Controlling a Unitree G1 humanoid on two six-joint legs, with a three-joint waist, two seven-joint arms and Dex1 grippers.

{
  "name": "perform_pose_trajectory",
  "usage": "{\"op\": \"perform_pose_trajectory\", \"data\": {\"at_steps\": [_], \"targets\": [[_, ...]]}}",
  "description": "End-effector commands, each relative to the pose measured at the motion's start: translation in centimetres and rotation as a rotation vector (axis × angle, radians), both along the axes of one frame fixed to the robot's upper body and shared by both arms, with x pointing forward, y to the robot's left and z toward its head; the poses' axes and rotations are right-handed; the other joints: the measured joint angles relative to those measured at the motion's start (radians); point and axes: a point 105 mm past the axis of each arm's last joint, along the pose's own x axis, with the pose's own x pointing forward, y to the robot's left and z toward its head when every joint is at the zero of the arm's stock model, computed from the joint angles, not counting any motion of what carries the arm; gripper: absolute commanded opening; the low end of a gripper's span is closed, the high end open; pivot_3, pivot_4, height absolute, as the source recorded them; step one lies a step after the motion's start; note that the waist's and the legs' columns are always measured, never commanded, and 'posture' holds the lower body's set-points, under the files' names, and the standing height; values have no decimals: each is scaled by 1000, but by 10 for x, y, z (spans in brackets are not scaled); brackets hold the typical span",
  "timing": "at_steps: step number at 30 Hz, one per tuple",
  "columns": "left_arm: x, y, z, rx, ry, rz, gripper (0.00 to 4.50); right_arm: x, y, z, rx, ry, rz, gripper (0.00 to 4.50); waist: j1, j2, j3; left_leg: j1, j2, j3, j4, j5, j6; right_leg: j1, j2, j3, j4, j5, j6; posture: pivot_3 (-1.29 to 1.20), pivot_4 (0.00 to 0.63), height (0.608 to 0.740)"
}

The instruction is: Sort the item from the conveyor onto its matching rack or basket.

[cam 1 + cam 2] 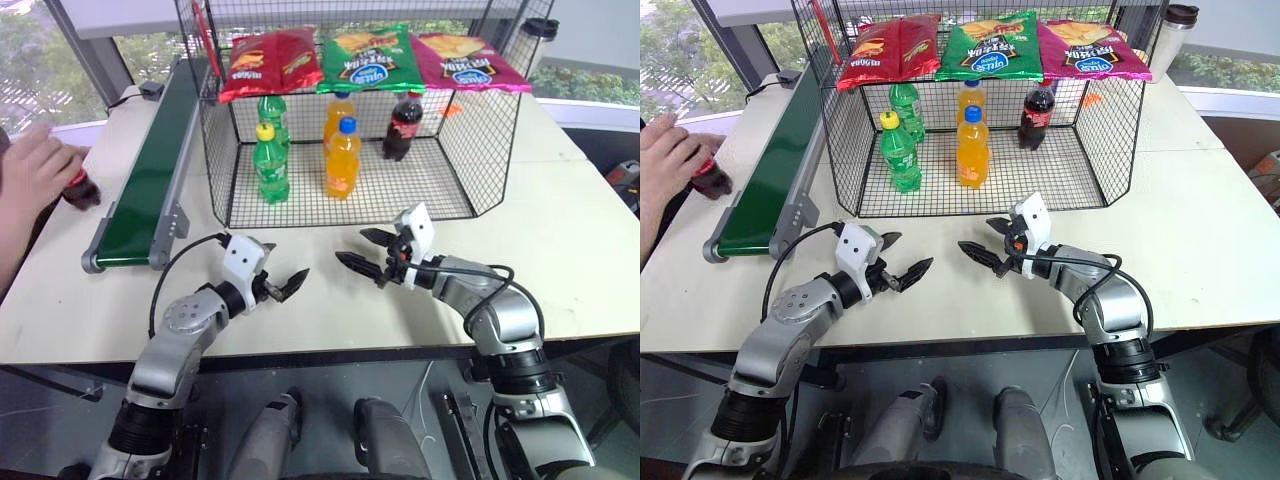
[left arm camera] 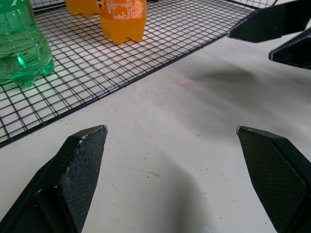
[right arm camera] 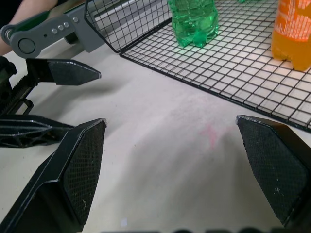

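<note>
Left eye view has the left gripper [image 1: 283, 286] and the right gripper [image 1: 368, 252] nearest, both hovering low over the pale table [image 1: 560, 250] with fingers spread wide and nothing between them, their tips turned toward each other and a strip of bare tabletop between the two. Just beyond the fingertips lies the open front of the black wire cage [image 1: 480, 130]; on its grid floor stand two green soda bottles [image 1: 271, 164], two orange soda bottles [image 1: 342, 158] and one cola bottle [image 1: 402, 127] toward the back on the right gripper's side. Three crisp bags [image 1: 372, 60] lie on the cage top. Out past the left gripper's fingers the dark green conveyor [image 1: 150, 180] runs away alongside the cage. Beyond its near end, well apart from both grippers, a person's hand [image 1: 35, 168] holds the second cola bottle [image 1: 80, 188], apparently resting on the table.
</note>
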Motion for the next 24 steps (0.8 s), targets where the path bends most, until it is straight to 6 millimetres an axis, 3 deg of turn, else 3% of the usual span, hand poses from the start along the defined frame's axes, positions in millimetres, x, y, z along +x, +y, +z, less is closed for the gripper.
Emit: {"op": "perform_pose_trajectory", "data": {"at_steps": [1,24], "targets": [[1,-1,18,-22,-104,-7,4500,-3,4,16,17,-58,22,4421,0,0,0,0,0,0,0,0,0,0,0,0,0,0,0,0,150,738],[-2,-4,12,8,-98,-23,4500,0,3,17,7,-63,3,4421,0,0,0,0,0,0,0,0,0,0,0,0,0,0,0,0,150,738]]}}
